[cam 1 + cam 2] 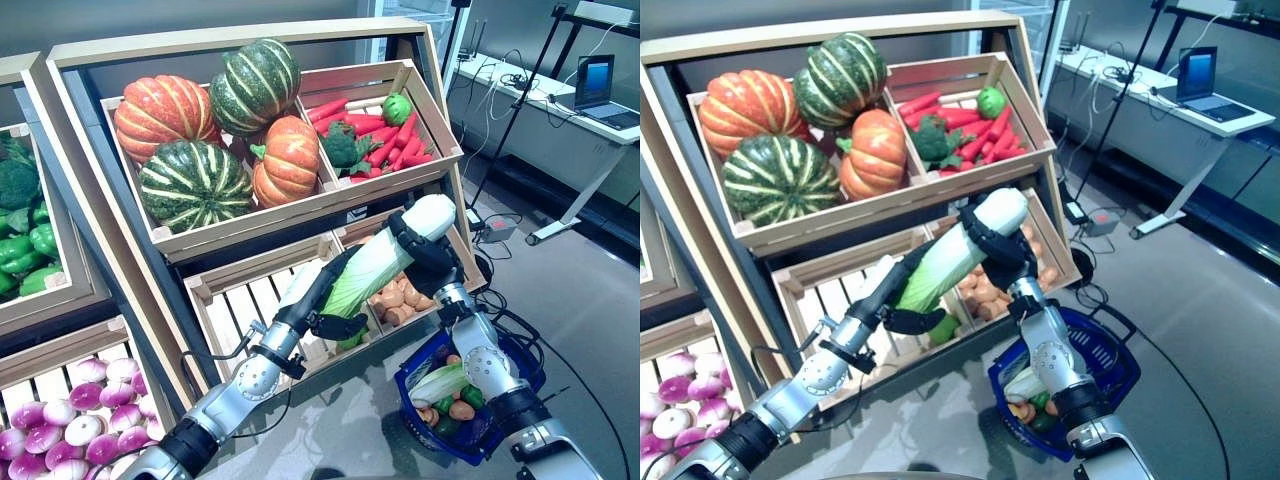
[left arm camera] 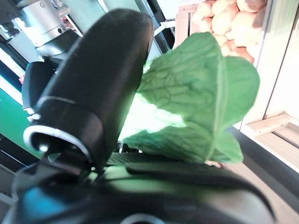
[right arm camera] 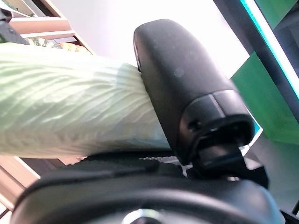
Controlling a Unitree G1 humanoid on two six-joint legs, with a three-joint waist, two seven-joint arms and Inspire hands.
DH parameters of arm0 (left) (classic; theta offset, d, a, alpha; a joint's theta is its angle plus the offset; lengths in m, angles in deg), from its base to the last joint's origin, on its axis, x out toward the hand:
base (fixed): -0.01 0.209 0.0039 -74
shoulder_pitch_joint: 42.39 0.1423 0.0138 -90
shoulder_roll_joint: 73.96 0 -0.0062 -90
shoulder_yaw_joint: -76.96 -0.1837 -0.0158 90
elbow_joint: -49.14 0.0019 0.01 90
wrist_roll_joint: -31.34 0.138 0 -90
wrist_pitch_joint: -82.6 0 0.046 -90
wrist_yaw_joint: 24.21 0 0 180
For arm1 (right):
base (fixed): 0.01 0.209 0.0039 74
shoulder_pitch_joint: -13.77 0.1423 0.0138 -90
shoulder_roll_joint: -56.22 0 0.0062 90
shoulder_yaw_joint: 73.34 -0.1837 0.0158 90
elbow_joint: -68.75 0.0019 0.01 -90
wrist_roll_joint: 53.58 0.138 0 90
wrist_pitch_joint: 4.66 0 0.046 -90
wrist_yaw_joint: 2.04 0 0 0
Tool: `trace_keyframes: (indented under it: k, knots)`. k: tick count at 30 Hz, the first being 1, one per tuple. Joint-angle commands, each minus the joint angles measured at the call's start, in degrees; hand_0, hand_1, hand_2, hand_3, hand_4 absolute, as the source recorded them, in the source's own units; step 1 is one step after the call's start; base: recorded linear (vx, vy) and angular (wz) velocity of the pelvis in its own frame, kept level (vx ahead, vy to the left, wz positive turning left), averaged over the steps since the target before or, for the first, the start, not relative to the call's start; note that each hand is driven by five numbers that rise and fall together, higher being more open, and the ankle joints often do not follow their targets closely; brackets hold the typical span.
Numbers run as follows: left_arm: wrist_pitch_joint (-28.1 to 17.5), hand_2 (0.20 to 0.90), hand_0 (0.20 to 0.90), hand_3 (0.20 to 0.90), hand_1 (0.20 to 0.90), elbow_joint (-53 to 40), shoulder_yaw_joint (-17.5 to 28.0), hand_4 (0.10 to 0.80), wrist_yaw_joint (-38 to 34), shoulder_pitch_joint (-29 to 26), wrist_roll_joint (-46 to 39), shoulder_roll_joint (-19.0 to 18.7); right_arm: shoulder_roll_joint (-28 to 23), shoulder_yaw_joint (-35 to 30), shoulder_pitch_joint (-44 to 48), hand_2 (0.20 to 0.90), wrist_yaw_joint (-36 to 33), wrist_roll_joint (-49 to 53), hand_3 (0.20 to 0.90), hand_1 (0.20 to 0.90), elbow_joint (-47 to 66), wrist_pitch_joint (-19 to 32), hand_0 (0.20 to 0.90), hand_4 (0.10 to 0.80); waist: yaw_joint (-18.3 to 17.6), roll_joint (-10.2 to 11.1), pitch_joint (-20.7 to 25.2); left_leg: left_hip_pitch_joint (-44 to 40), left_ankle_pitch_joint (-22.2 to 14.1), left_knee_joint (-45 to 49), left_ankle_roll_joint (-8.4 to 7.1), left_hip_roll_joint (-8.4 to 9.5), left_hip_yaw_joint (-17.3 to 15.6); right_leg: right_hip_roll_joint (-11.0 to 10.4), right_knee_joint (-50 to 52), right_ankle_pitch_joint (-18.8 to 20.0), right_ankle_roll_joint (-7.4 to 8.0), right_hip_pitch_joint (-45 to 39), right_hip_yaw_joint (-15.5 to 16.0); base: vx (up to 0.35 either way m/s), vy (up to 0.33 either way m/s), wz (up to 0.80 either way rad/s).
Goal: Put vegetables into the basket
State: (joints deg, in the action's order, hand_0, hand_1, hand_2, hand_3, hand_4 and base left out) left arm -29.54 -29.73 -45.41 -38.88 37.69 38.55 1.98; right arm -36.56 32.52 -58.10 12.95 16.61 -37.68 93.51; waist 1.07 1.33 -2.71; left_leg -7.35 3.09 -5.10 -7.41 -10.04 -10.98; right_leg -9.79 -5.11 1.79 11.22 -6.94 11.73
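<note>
No text, label, number or sign can be read anywhere (crates and basket included).

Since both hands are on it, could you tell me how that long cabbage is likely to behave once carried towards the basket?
The cabbage probably stays fairly stiff, spanning left hand and right hand without visible sagging. Its leafy end looks soft and may tear. Its length may overhang the basket.

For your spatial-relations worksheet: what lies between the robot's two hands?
A long cabbage spans the gap in the left eye view; the left hand grips its leafy end, the right hand its white end.
</note>
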Motion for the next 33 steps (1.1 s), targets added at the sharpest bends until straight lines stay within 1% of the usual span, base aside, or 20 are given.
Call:
trace_keyframes:
  k: [1, 12, 18, 19, 20, 27, 32, 33]
  knots:
    - [-3.0, 0.900, 0.900, 0.900, 0.900, -1.0, -1.4, 0.800, -0.6, -6.6, 0.8, -0.2, 2.1, -5.4, 14.4, 0.300, 3.3, 2.2, 0.300, 0.300, 5.9, 6.3, 0.300, 0.400, -0.1, 0.1, 2.7, 0.7, -4.5, 0.2, 1.13, 0.78, -0.3, 0.1, 0.9, -0.9, -1.02, 0.3, -0.7, 0.000, 0.000, 0.00]
    - [-0.4, 0.900, 0.900, 0.900, 0.900, 6.0, 3.6, 0.800, -2.6, -2.7, 2.8, -1.6, -2.3, -10.6, 12.6, 0.300, 2.5, 1.0, 0.300, 0.300, 4.4, 7.5, 0.300, 0.400, -0.2, 0.1, 2.5, 0.9, -4.1, 0.3, 0.89, 0.36, -0.6, 0.3, 0.8, -0.7, -1.14, 0.5, -0.8, -0.003, -0.002, 0.00]
    - [2.3, 0.900, 0.900, 0.900, 0.900, 10.8, 8.8, 0.800, -5.5, -2.1, 1.3, -2.5, -5.3, -13.0, 10.7, 0.300, 1.9, -2.6, 0.300, 0.300, 1.7, 8.7, 0.300, 0.400, -0.3, 0.1, 2.2, 0.9, -3.8, 0.3, 0.63, -0.01, -0.7, 0.4, 0.9, -0.8, -1.27, 0.5, -0.9, -0.006, -0.010, 0.00]
    - [2.4, 0.900, 0.900, 0.900, 0.900, 10.9, 9.0, 0.800, -5.6, -2.0, 1.2, -2.5, -5.4, -13.0, 10.7, 0.300, 1.8, -2.7, 0.300, 0.300, 1.7, 8.7, 0.300, 0.400, -0.4, 0.0, 2.2, 0.9, -3.8, 0.3, 0.61, -0.03, -0.7, 0.5, 0.9, -0.8, -1.29, 0.5, -0.9, -0.004, -0.044, 0.00]
    - [2.8, 0.900, 0.900, 0.900, 0.900, 11.8, 10.8, 0.800, -6.0, -1.9, 0.7, -2.8, -6.4, -13.7, 10.0, 0.300, 1.1, -4.0, 0.300, 0.300, 1.0, 9.0, 0.300, 0.400, -0.5, 0.0, 2.1, 0.9, -3.7, 0.3, 0.53, -0.18, -0.7, 0.5, 0.9, -0.8, -1.33, 0.4, -1.0, -0.009, -0.052, 0.00]
    - [3.4, 0.900, 0.900, 0.900, 0.900, 11.8, 17.6, 0.800, -5.6, -2.2, -0.7, -5.3, -10.2, -16.9, 6.8, 0.300, -1.7, -9.6, 0.300, 0.300, -1.7, 9.8, 0.300, 0.400, -1.1, -0.2, 1.6, 1.0, -3.2, 0.4, 0.11, -0.97, -0.8, 1.0, 1.3, -1.2, -1.76, 0.6, -1.5, -0.019, -0.073, -0.01]
    - [4.3, 0.900, 0.900, 0.900, 0.900, 11.9, 19.2, 0.800, -5.4, -3.2, -1.9, -6.0, -12.0, -17.6, 5.3, 0.300, -3.9, -14.5, 0.300, 0.300, -3.2, 9.7, 0.300, 0.400, -1.7, -0.3, 1.4, 0.9, -3.1, 0.5, 0.00, -1.51, -1.0, 1.5, 1.8, -1.7, -2.14, 0.9, -2.0, -0.001, -0.087, 0.00]
    - [4.9, 0.900, 0.900, 0.900, 0.900, 11.9, 19.7, 0.800, -5.0, -3.3, -2.9, -5.8, -12.7, -18.1, 4.7, 0.300, -5.8, -16.5, 0.300, 0.300, -3.9, 9.7, 0.300, 0.400, -2.1, -0.2, 1.4, 0.8, -3.2, 1.0, -0.02, -1.81, -1.2, 2.1, 2.0, -2.0, -2.57, 1.0, -2.7, 0.023, -0.108, 0.00]
